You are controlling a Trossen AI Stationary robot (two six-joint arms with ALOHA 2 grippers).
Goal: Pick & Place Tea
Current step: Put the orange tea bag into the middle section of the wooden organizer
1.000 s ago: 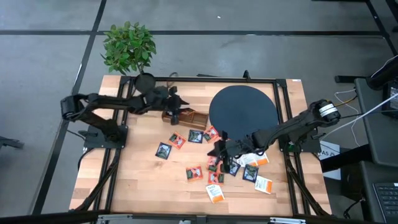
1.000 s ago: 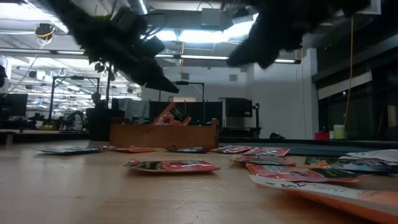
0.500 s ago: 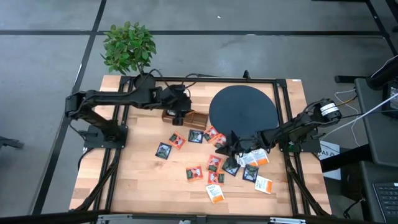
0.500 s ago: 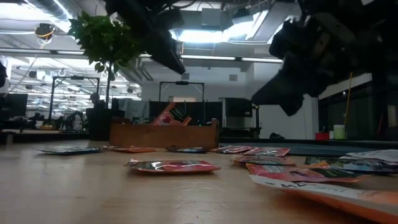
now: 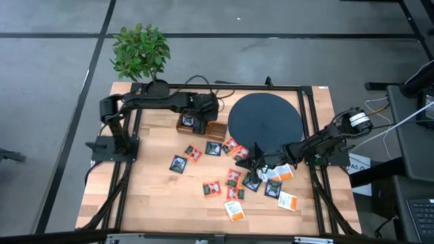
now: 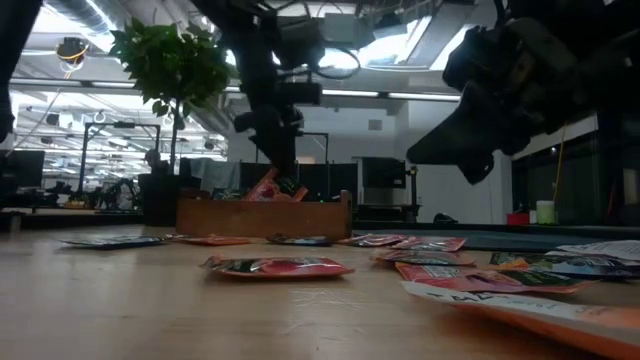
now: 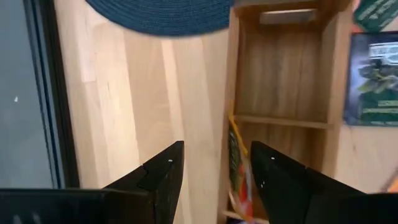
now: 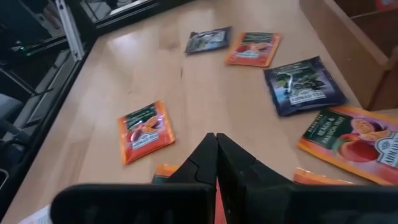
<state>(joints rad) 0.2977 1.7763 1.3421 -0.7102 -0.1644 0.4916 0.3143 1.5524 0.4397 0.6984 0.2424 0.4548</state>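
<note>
The left tool (image 5: 197, 122) is hovering with its fingers (image 7: 163, 176) partly open, holding nothing, directly above the end compartment of the wooden tray (image 5: 201, 127) near the bench's (image 5: 149, 190) far edge, where a few tea sachets (image 7: 238, 168) are standing on edge. The right tool (image 5: 253, 161) is hanging pinched shut and gripping nothing, just above the loose tea sachets (image 5: 232, 177) that are lying flat and scattered across the middle of the bench toward its right edge, beside the black disc (image 5: 264, 122). They are small squares: dark with green, red-orange, and white with orange.
</note>
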